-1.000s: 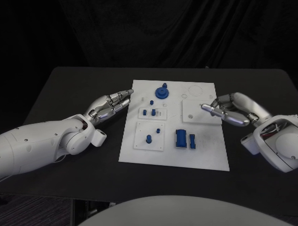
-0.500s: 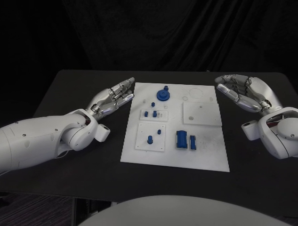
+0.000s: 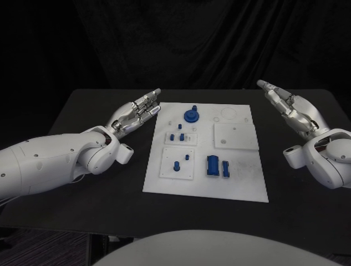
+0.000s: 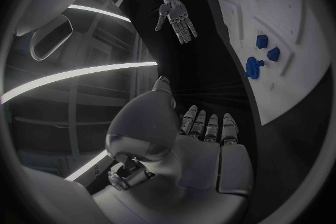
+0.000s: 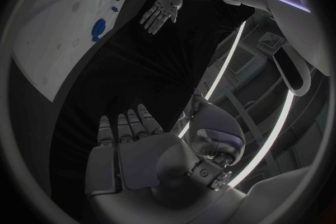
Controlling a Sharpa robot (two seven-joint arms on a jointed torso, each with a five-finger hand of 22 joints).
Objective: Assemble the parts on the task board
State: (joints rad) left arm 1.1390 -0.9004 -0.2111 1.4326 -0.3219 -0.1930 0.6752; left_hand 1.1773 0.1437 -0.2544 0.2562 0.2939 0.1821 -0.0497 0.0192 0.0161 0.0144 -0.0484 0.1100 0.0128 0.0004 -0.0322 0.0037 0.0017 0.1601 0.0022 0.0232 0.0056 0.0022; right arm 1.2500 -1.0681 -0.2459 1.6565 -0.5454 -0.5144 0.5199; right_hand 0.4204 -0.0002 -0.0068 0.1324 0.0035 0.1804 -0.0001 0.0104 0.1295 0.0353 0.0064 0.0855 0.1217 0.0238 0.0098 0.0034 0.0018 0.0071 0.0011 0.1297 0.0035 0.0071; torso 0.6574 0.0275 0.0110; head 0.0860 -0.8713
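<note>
In the head view, the task board (image 3: pixel 239 166), a flat, smooth white rectangular plate, is lying lengthwise away from the robot on the matte black table (image 3: pixel 79 166), between the two hands. The left hand (image 3: pixel 137 115) is hovering just beside the board's far corner on its side, metallic fingers straight and apart, holding nothing. The right hand (image 3: pixel 291 108) is hanging beyond the opposite edge, fingers extended, also holding nothing. Small blue parts (image 3: pixel 213 165) are sitting on the board between the hands; the nearest are blocky and lying flat, and a round one (image 3: pixel 192 114) is lying closer to the left hand.

In the left wrist view, the left hand (image 4: pixel 203 134) is showing flat, separated fingers beside the board (image 4: pixel 294 28).

In the right wrist view, the right hand (image 5: pixel 129 134) is spreading glossy fingers over the table, apart from the board (image 5: pixel 63 33).
</note>
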